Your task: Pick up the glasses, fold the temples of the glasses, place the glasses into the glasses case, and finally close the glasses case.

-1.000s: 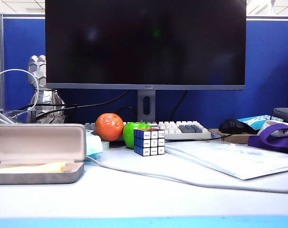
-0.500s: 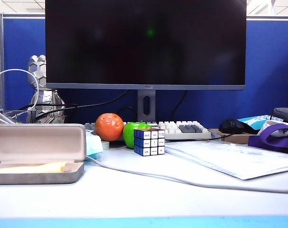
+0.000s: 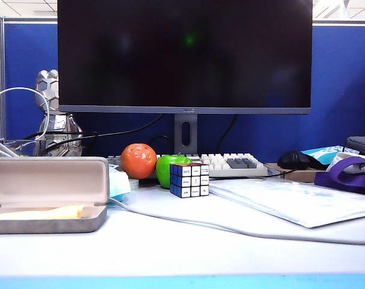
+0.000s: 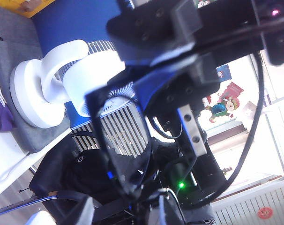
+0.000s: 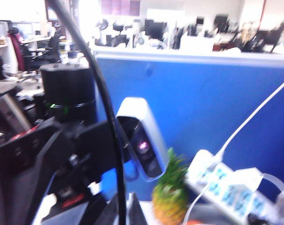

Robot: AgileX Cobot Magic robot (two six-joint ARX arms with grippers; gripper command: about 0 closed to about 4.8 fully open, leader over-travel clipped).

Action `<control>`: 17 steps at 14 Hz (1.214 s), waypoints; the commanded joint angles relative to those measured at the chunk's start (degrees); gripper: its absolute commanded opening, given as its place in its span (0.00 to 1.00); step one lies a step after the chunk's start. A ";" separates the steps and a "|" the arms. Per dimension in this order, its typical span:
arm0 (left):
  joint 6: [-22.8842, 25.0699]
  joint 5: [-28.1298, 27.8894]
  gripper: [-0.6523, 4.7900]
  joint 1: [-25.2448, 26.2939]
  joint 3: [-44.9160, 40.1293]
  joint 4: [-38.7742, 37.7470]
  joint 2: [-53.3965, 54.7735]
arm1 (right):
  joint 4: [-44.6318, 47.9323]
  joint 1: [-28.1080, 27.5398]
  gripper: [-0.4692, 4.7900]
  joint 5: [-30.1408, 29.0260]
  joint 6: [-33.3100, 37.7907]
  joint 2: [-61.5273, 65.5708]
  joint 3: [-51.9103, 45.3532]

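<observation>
The glasses case (image 3: pixel 47 180) lies open at the table's left, grey outside, beige lining, with a yellow cloth (image 3: pixel 44 212) in its base. No glasses lie on the table, and neither gripper shows in the exterior view. In the right wrist view my right gripper (image 5: pixel 123 201) is shut on a slim black bar of the glasses (image 5: pixel 116 159), which runs up from between its fingertips. The left wrist view shows a thin black squarish rim of the glasses (image 4: pixel 91 117) beside the other arm. My left gripper (image 4: pixel 125 213) is open just short of that rim, holding nothing.
Mid-table stand a puzzle cube (image 3: pixel 189 179), an orange ball (image 3: pixel 138 161) and a green apple (image 3: pixel 168 167), before a keyboard (image 3: pixel 233 164) and a monitor (image 3: pixel 184 57). A white cable (image 3: pixel 230 230) crosses the table. Paper sheets (image 3: pixel 297 201) and a purple item (image 3: pixel 351 174) lie right.
</observation>
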 commanded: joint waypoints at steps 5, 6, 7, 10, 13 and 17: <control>0.46 -0.70 0.46 -5.42 0.20 2.45 0.79 | 2.58 2.60 0.08 1.73 -0.11 0.96 0.20; 0.46 -0.70 0.45 -5.42 0.20 2.45 0.79 | 2.60 2.60 0.08 1.55 0.09 0.96 0.20; 0.46 -0.70 0.44 -5.42 0.20 2.45 0.79 | 2.56 2.60 0.08 1.53 0.09 0.96 0.20; 0.46 -0.70 0.26 -5.42 0.20 2.45 0.79 | 2.58 2.60 0.08 1.16 0.15 0.68 0.20; 0.44 -0.72 0.17 -5.42 0.20 2.45 0.79 | 2.56 2.60 0.08 0.92 0.33 0.68 0.20; 0.44 -1.14 0.11 -5.42 0.20 2.45 0.79 | 2.54 2.60 0.08 0.90 0.35 0.68 0.20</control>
